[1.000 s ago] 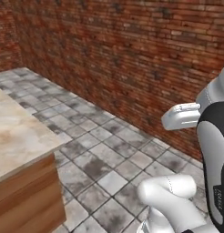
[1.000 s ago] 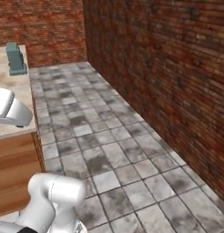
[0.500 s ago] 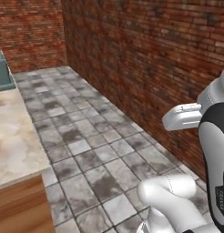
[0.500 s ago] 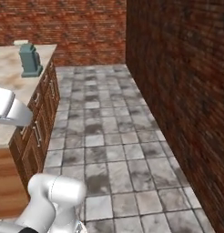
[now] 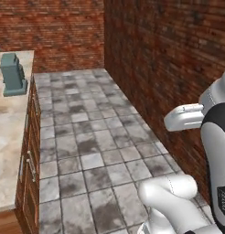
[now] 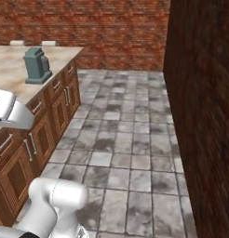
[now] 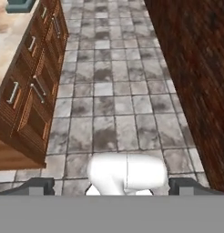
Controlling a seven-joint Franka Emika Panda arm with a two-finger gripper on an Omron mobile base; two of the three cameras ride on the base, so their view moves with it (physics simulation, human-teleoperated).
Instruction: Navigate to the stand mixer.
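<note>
The stand mixer (image 5: 13,74) is seen upright on the marble counter (image 5: 7,151), near its far end and well apart from the robot – a stretch of tiled floor (image 6: 130,139) is yet to be crossed. The gripper (image 7: 111,186) is held with fingertips wide apart, clamped on nothing, presumably tucked for driving. Since half a second ago the views have swung toward the counter, so the mixer now sits more central – the camera moved, not the appliance.

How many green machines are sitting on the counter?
1. The boxy teal-green stand mixer stands on the beige stone counter near its far end. Others may be hidden beyond the frame.
</note>
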